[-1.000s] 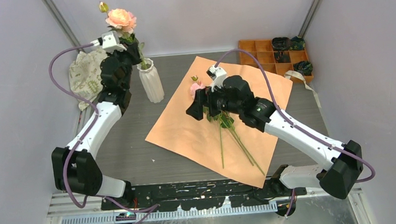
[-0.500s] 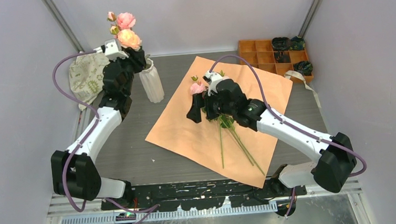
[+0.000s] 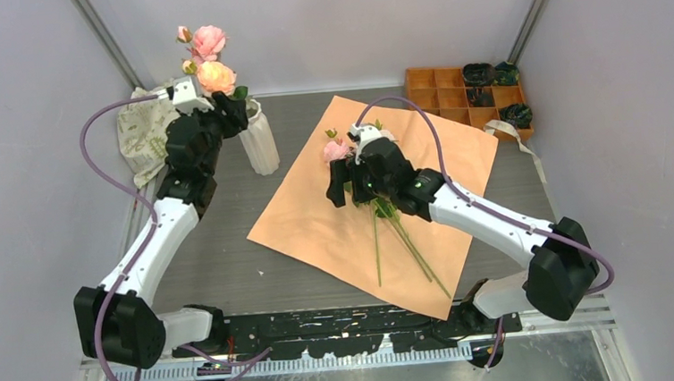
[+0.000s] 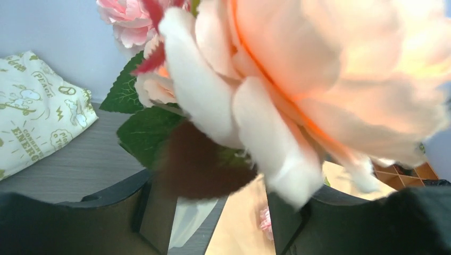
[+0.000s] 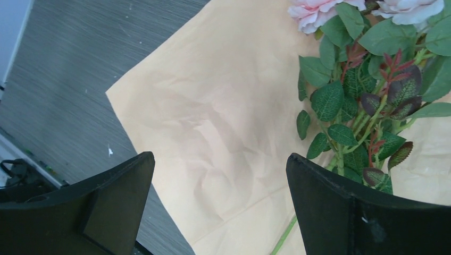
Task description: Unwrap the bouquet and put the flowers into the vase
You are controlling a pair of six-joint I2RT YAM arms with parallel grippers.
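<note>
Orange wrapping paper (image 3: 317, 219) lies spread flat. On it are loose roses (image 5: 340, 98), with the right gripper (image 5: 219, 164) wide open above them. The white ribbed vase (image 3: 260, 146) stands left of the paper and holds pink and peach roses (image 3: 214, 76). The left gripper (image 4: 218, 196) is at its rim, jaws parted, with a bloom between them.

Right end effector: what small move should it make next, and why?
Probably a short sideways shift toward the flowers lying on the orange paper. The right end effector hangs open over bare paper, and the leafy stems lie off to one side, not between the jaws.
</note>
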